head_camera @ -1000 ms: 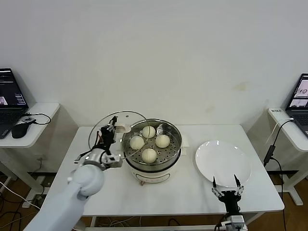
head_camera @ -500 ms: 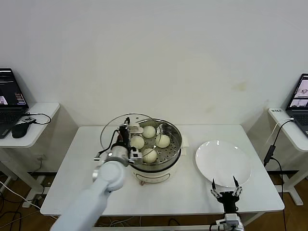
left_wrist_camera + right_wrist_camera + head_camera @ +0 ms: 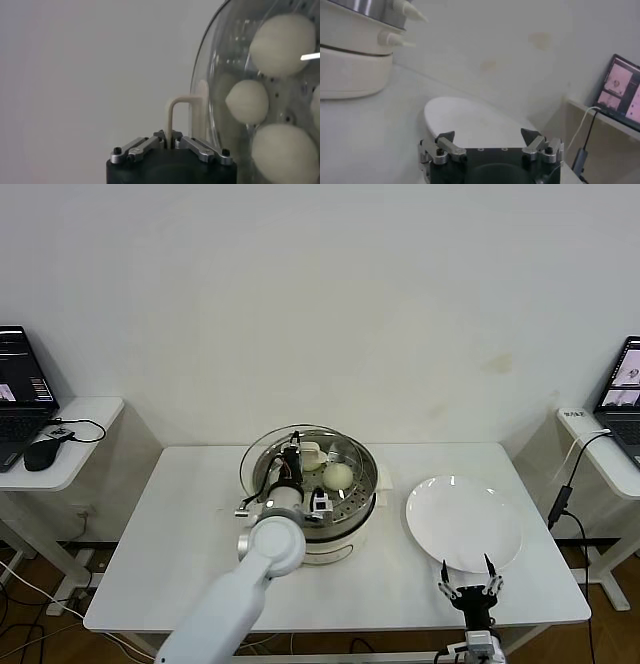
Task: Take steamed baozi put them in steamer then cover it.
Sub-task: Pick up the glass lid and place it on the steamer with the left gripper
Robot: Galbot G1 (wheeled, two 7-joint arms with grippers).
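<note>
Two arms show in the head view. At frame centre the left gripper holds the glass lid by its cream handle, fingers clamped on it, above the steamer on the white table. The lid and the white left arm cover most of the pot's left part, so only one steamed baozi is clearly seen, in the pot's right half. Right of the steamer lies the white plate, and at the bottom right edge the right gripper points up just beside the plate's near rim, fingers spread, holding nothing. Laptops sit on side desks at both frame edges.

Seen from the left wrist, the closed fingers pinch the cream handle, and the lid's glass fills the right side, with several baozi visible through it.

From the right wrist, the open fingertips frame the plate; the steamer's cream base sits upper left, a laptop at right.
</note>
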